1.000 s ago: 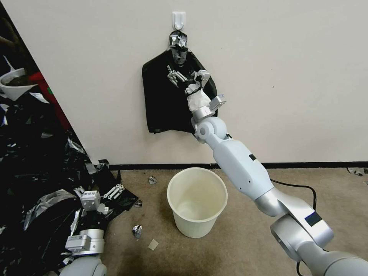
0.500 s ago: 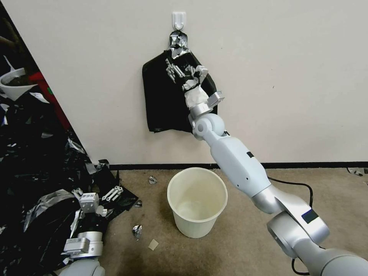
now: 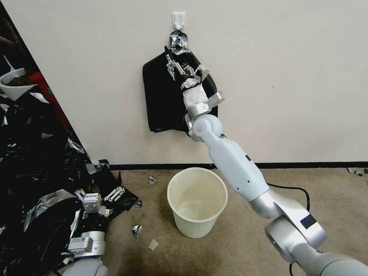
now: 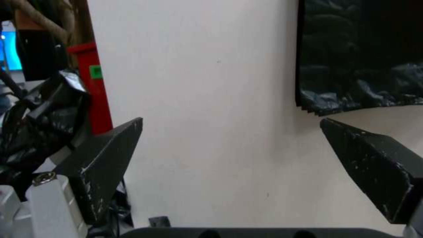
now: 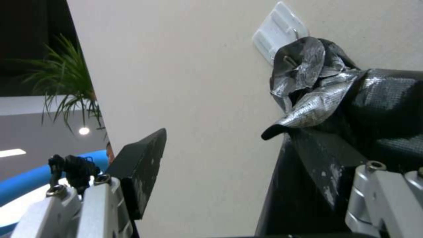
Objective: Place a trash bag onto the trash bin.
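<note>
The right gripper (image 3: 177, 69) stood spread wide against the hanging stack of black bags (image 3: 161, 99), just below its grey-taped top (image 3: 178, 41). The left gripper (image 3: 100, 194) waited wide open, low beside the trash bin (image 3: 197, 203).

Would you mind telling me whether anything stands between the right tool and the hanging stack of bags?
Nothing visible does. The right tool is open at the upper part of the stack of black bags hanging from the wall hook, just below the grey-taped top. The trash bin stands open on the carpet below.
</note>
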### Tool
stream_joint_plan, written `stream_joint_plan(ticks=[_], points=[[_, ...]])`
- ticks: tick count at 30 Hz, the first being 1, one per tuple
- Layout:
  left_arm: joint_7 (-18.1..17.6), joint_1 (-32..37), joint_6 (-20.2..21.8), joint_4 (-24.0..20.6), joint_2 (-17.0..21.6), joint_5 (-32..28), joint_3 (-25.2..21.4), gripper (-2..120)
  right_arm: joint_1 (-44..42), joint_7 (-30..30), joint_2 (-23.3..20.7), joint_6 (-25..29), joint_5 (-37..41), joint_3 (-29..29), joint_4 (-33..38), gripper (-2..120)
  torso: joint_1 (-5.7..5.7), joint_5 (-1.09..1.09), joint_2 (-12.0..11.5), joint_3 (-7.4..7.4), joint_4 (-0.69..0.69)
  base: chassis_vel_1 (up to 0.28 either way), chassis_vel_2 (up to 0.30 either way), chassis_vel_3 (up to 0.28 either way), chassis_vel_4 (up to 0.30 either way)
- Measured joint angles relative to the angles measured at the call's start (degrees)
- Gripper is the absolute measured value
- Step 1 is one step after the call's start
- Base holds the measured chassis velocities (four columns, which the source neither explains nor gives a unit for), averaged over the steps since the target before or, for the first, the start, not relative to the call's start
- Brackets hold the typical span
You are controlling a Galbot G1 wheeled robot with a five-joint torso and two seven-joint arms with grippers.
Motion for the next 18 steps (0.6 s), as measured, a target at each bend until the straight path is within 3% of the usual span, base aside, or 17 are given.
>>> stream_joint_plan(ticks=[18], points=[[-0.15, -0.13, -0.16, 0.79, -0.34, 1.26, 0.34, 100, 2.48, 1.20, 0.85, -1.30, 5.61, 1.30, -3.58, 74, 0.00, 0.00, 0.00, 0.00, 0.00, 0.000, 0.000, 0.000, 0.000]])
